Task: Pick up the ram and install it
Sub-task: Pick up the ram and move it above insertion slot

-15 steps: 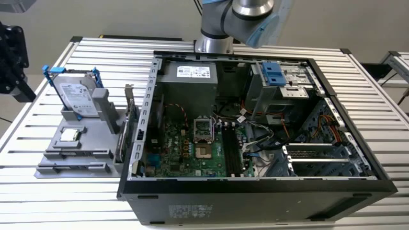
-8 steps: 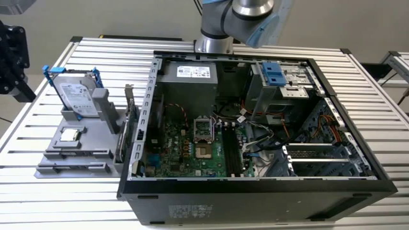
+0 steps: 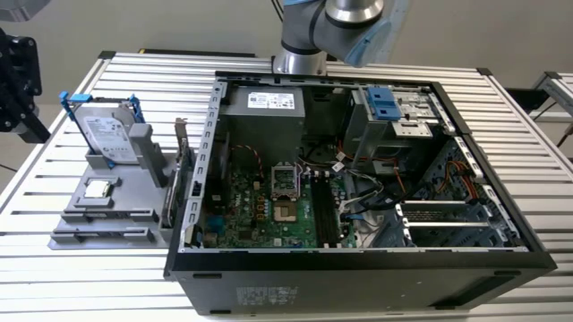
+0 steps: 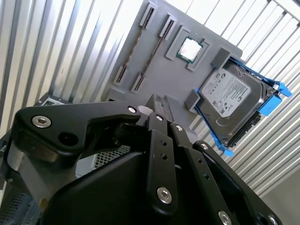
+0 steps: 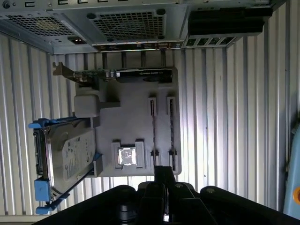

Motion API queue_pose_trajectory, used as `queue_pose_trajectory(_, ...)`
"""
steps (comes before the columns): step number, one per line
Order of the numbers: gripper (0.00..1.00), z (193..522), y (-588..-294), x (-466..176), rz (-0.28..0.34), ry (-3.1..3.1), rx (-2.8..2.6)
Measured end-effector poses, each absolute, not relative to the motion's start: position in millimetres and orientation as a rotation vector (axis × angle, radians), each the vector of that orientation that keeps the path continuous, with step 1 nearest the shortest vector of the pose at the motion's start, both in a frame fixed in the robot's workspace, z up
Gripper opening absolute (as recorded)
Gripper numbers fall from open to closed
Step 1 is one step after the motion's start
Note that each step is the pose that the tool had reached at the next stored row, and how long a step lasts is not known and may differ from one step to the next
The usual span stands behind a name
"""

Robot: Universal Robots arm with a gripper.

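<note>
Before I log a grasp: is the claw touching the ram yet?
Apart. In the second wrist view, the claw tip sits short of the ram, with bare gray holder between them.

Exterior view: high, angled down on PC case (image 3: 358,168) & gray tray (image 3: 98,218). Both wrist views peer past gripper (image 4: 157,102), close, onto same tray.

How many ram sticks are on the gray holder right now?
2. One ram stick sits in the gray holder nearer the processor, the other ram stick beside it by the holder's edge. None looks hidden.
</note>
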State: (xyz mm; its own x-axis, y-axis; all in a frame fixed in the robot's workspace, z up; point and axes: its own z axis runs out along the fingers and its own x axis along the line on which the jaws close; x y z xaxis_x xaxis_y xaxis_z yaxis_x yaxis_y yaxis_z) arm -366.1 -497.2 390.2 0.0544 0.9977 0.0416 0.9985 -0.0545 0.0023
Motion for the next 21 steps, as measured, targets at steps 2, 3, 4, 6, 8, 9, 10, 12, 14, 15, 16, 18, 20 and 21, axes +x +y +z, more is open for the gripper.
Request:
queue_pose_trajectory(2, 0.0, 390.3, -497.2, -366.1, -0.049, -2.141, -2.261)
queue_pose_trajectory(3, 0.0, 390.2, -497.2, -366.1, -0.049, -2.141, -2.261)
queue_pose_trajectory(4, 0.0, 390.2, -497.2, -366.1, -0.049, -2.141, -2.261)
queue_pose_trajectory(6, 0.0, 390.2, -497.2, -366.1, -0.05, -2.141, -2.261)
queue_pose_trajectory(8, 0.0, 390.2, -497.2, -366.1, -0.049, -2.141, -2.261)
queue_pose_trajectory(9, 0.0, 390.3, -497.2, -366.1, -0.049, -2.141, -2.261)
queue_pose_trajectory(10, 0.0, 390.3, -497.2, -366.1, -0.049, -2.141, -2.261)
queue_pose_trajectory(12, 0.0, 390.3, -497.2, -366.1, -0.049, -2.141, -2.261)
queue_pose_trajectory(14, 1.0, 390.3, -497.2, -366.0, -0.05, -2.141, -2.261)
queue_pose_trajectory(15, 1.0, 390.3, -497.2, -366.1, -0.05, -2.141, -2.261)
queue_pose_trajectory(16, 1.0, 390.2, -497.2, -366.0, -0.05, -2.141, -2.261)
queue_pose_trajectory(18, 1.0, 390.2, -497.2, -366.0, -0.05, -2.141, -2.261)
queue_pose_trajectory(20, 1.0, 390.2, -497.2, -366.0, -0.05, -2.141, -2.261)
queue_pose_trajectory(21, 1.0, 390.2, -497.2, -366.1, -0.049, -2.141, -2.261)
